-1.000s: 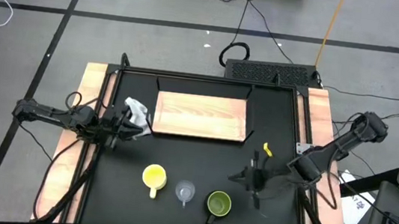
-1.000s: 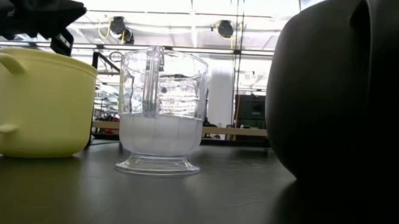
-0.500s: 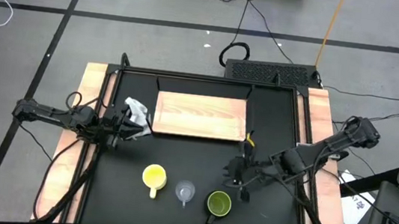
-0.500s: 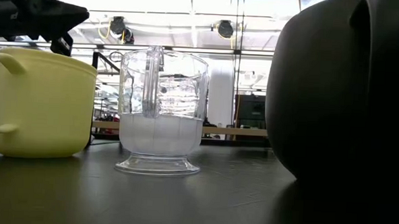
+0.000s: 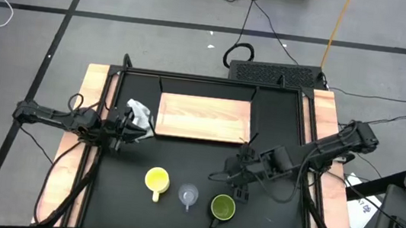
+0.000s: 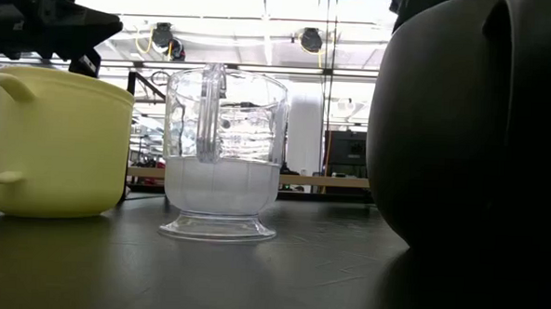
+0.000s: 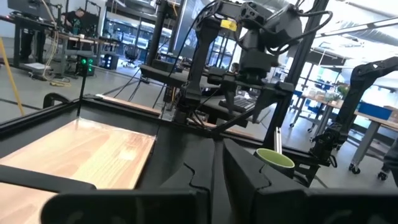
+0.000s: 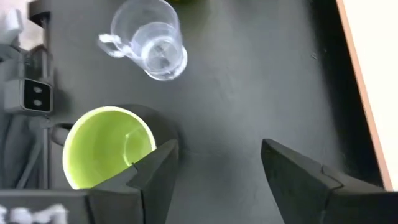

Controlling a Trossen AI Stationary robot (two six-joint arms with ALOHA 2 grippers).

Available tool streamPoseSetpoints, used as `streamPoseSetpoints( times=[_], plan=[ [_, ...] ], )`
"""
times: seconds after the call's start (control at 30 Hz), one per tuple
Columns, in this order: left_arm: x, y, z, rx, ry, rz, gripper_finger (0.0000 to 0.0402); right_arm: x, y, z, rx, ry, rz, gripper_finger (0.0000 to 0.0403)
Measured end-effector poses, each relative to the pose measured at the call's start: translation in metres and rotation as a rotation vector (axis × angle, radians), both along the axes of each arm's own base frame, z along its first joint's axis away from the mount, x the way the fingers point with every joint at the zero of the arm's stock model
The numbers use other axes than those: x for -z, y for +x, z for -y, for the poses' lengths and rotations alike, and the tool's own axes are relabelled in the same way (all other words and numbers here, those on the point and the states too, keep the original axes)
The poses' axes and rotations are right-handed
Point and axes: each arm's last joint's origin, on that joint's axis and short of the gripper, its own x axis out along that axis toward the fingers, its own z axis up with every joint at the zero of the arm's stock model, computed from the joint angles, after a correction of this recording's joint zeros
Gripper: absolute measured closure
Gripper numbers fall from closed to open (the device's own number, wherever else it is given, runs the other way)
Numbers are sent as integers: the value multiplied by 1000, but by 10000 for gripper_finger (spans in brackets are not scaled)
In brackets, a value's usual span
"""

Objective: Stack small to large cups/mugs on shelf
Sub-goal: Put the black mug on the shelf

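The olive-green mug (image 5: pixel 222 207) stands upright near the table's front edge, its dark handle toward the near edge. It also shows in the right wrist view (image 8: pixel 106 152) and fills the right of the low view (image 6: pixel 482 126). The clear glass cup (image 5: pixel 189 196) and the yellow mug (image 5: pixel 156 179) stand to its left. The light-wood shelf (image 5: pixel 205 118) lies flat at the far middle. My right gripper (image 5: pixel 235 181) is open and empty, pointing down just beyond the green mug's far right side (image 8: pixel 217 168). My left gripper (image 5: pixel 123 125) is shut beside the grey-white cloth wad (image 5: pixel 140 114).
Pale wooden planks (image 5: pixel 91 117) run along both sides of the black table top. The shelf's edge shows in the right wrist view (image 8: pixel 373 74). Bare black surface lies between the shelf and the row of cups.
My right gripper has gone toward the table's left edge, from right of the green mug to just beyond its far side, staying open. The mugs, the cup and my left arm have kept still.
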Motion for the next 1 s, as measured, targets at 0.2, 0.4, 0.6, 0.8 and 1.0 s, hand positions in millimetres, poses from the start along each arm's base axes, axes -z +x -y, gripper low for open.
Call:
streamPoseSetpoints(
  times=[0.2,0.4,0.6,0.8,1.0],
  plan=[
    [1,0,0,1,-2,-8,369,0,0,-3,6,26,-4,183],
    [1,0,0,2,-1,-13,369,13,4,-18,-20,22,-35,182],
    [1,0,0,5,-1,-14,369,34,9,-33,-64,-12,-97,168],
    [2,0,1,20,2,-18,369,42,11,-39,-91,-2,-122,160],
    [5,0,1,20,6,-48,369,41,13,-42,-114,49,-109,160]
  ],
)
